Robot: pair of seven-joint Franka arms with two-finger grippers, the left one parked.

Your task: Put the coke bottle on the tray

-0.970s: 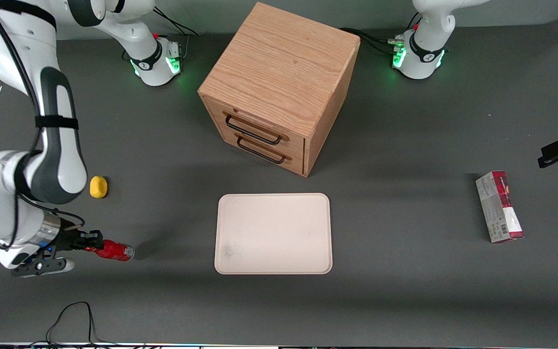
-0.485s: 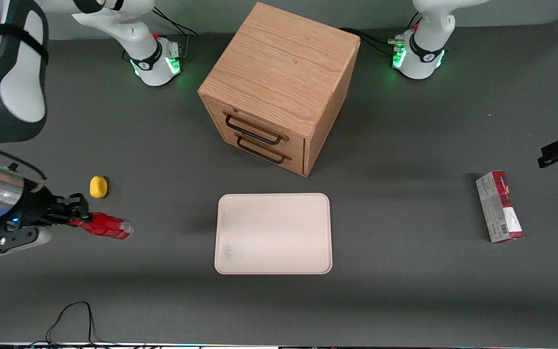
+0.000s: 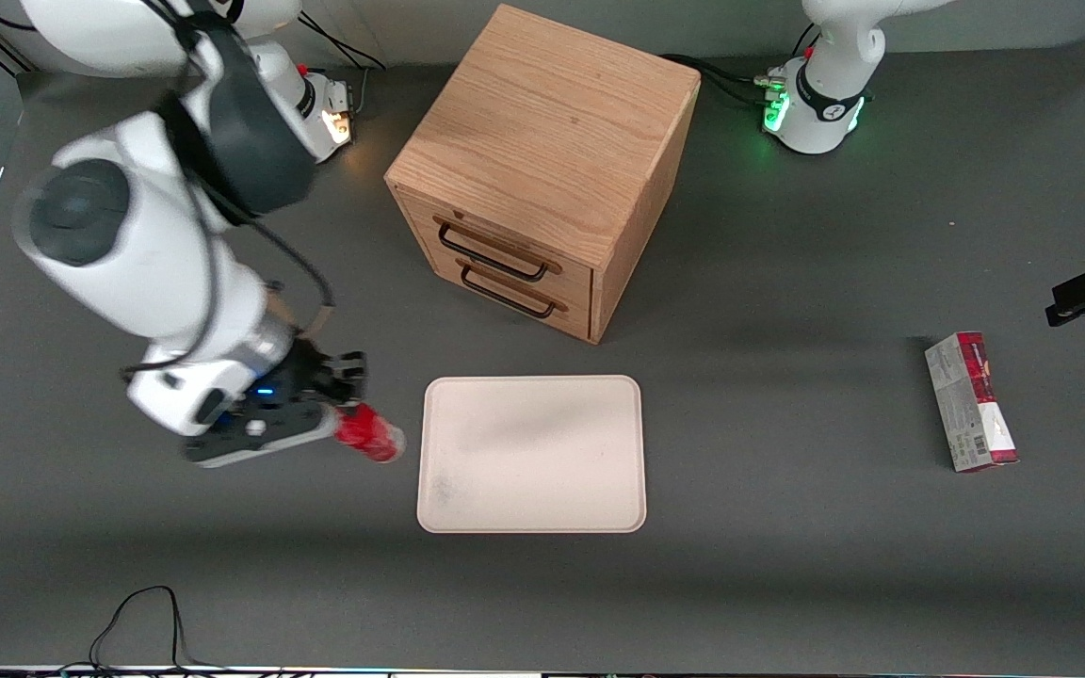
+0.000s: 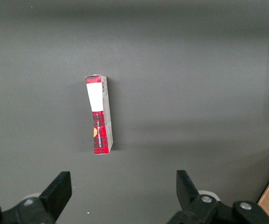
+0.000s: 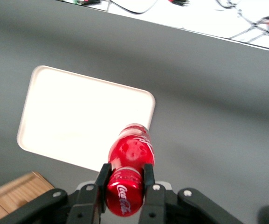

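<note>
My right gripper (image 3: 343,407) is shut on the red coke bottle (image 3: 371,437) and holds it upright above the table, just beside the cream-white tray's (image 3: 531,513) short edge at the working arm's end. In the right wrist view the bottle (image 5: 128,172) sits clamped between both fingers (image 5: 149,179) of the gripper (image 5: 125,179), and the tray (image 5: 73,121) lies below it. The bottle's neck and cap are hidden by the gripper.
A wooden two-drawer cabinet (image 3: 542,160) stands farther from the front camera than the tray. A red-and-grey carton (image 3: 971,402) lies toward the parked arm's end of the table and also shows in the left wrist view (image 4: 100,114). The yellow lump is hidden by my arm.
My right gripper has lifted the bottle off the table and carried it from the working arm's end toward the tray, now just beside the tray's edge.
</note>
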